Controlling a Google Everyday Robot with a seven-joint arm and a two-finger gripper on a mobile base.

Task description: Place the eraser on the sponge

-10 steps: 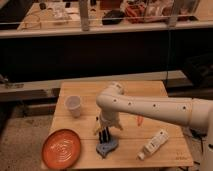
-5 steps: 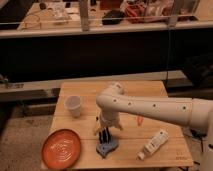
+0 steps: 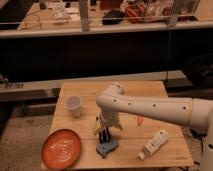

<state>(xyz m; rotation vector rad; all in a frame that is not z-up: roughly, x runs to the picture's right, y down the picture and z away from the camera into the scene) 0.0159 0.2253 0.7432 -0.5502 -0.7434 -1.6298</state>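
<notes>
A blue sponge (image 3: pixel 107 148) lies on the wooden table (image 3: pixel 165 90), near its front edge and right of the plate. My gripper (image 3: pixel 104 135) hangs from the white arm (image 3: pixel 145 106) and points straight down, directly over the sponge and touching or almost touching its top. I cannot make out the eraser as a separate thing; the gripper hides the spot where it meets the sponge.
An orange plate (image 3: pixel 61 148) sits at the front left corner and a white cup (image 3: pixel 73 105) stands behind it. A white tube (image 3: pixel 153 144) lies at the front right. A small orange-red object (image 3: pixel 139 120) lies just under the arm.
</notes>
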